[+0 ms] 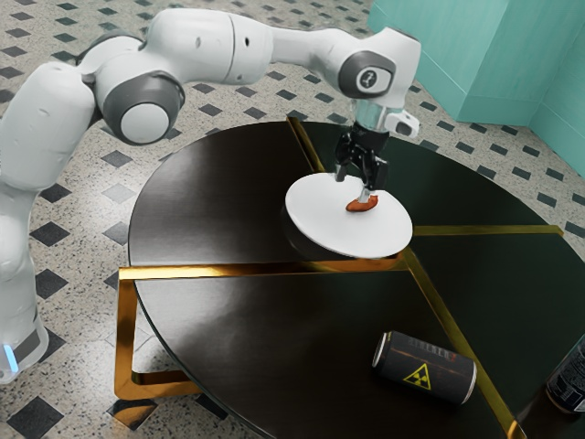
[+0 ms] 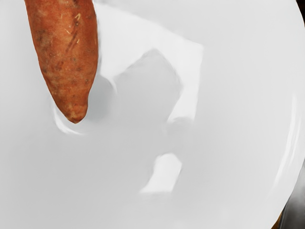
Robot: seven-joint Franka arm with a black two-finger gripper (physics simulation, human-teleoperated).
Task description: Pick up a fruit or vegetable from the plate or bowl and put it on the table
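Observation:
My gripper (image 1: 354, 184) is low over the white plate (image 1: 315, 219) in the exterior view, open, with its two fingers well apart. An orange-brown sweet potato (image 1: 360, 206) lies on that plate. The finger on the exterior view's right reaches down at the sweet potato; whether it touches cannot be told. The other finger stands off to the exterior view's left, over the plate. In the wrist view, the tapered end of the sweet potato (image 2: 66, 57) shows against the plate (image 2: 128, 162), and the rest of it runs out of the picture.
The plate sits on a round dark table (image 1: 219, 210) with gold strips. A black can (image 1: 425, 368) with a yellow warning sign lies on its side toward the exterior view's bottom. Another dark can (image 1: 571, 380) stands at the exterior view's right edge.

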